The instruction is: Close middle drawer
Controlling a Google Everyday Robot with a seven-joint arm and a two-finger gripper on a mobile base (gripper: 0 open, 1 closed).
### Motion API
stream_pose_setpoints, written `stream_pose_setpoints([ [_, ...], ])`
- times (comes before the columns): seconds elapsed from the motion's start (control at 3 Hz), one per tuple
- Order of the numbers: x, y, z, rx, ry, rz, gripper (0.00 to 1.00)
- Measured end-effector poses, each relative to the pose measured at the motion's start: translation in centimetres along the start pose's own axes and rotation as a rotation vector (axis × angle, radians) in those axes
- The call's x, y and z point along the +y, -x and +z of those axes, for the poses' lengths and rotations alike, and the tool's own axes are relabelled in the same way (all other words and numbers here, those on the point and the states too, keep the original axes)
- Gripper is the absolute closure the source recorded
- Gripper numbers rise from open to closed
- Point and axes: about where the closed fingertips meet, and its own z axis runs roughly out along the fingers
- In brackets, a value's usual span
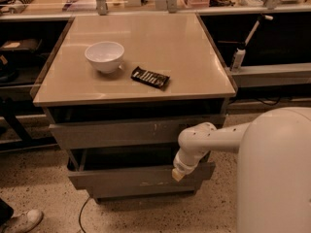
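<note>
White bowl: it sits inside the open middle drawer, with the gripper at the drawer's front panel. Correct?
No. The camera view shows the white bowl on the cabinet top, not inside the open middle drawer. The gripper is at the drawer's front panel, as stated.

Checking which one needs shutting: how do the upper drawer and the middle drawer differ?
The middle drawer stands pulled out further than the upper drawer, with its dark inside showing. The gripper is at the right end of the middle drawer's front; nothing is at the upper drawer's front. Both fronts are plain grey, without handles, nearly cabinet-wide.
</note>
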Motion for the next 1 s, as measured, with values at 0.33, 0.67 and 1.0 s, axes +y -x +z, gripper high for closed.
stream_pose_setpoints([
  [0.33, 0.00, 0.00, 0.00, 0.000, 0.000, 0.000, 0.58],
  [0.67, 0.00, 0.00, 0.00, 0.000, 0.000, 0.000, 0.35],
  [1.0, 0.00, 0.00, 0.01, 0.000, 0.000, 0.000, 0.11],
])
